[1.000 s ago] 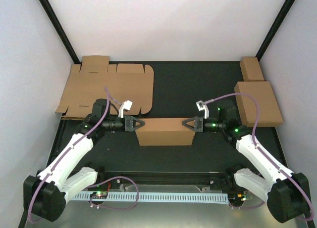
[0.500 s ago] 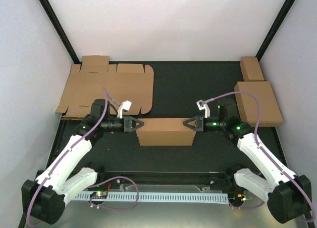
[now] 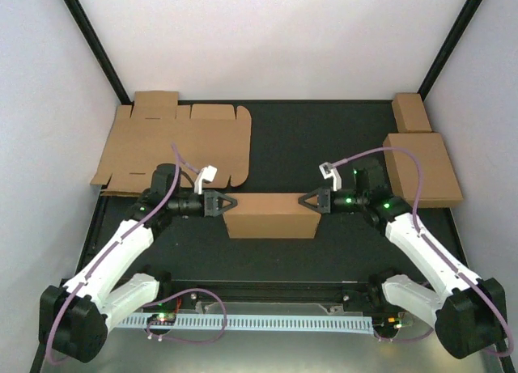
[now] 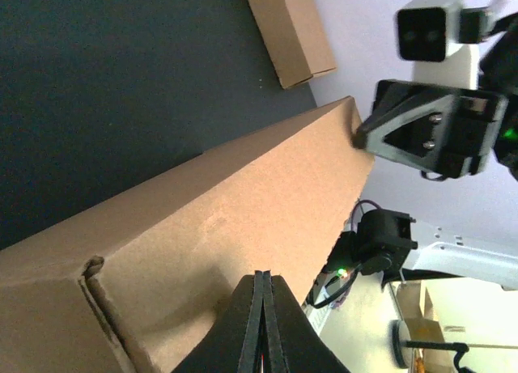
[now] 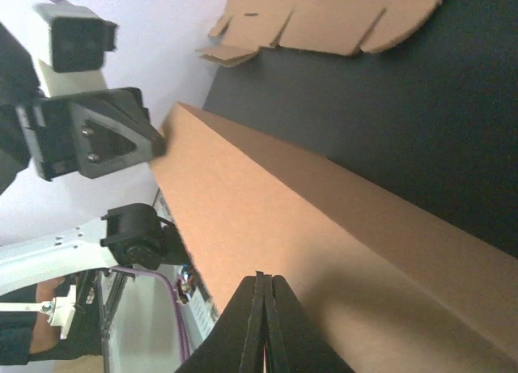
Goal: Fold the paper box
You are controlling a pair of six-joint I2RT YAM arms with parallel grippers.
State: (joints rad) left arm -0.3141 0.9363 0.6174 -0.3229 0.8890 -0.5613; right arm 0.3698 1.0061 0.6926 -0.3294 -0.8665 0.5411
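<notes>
The paper box (image 3: 271, 215) sits folded in the middle of the black mat, a brown cardboard block with a sloping front face. My left gripper (image 3: 235, 203) is shut, its tip against the box's left end. My right gripper (image 3: 301, 201) is shut too, its tip against the right end. In the left wrist view the closed fingers (image 4: 262, 274) rest on the box's cardboard face (image 4: 202, 227), with the right gripper (image 4: 364, 134) at the far corner. The right wrist view mirrors this: shut gripper (image 5: 261, 276) on the box (image 5: 324, 219), left gripper (image 5: 158, 142) at the far end.
A flat die-cut cardboard sheet (image 3: 174, 146) with flaps lies at the back left. A folded squarish box (image 3: 422, 169) rests at the right edge, with a small oblong brown box (image 3: 411, 112) behind it. A white slotted rail (image 3: 259, 320) runs along the near edge.
The right gripper has not visibly moved. Both gripper tips stay against the box's ends and the box has not visibly moved.
</notes>
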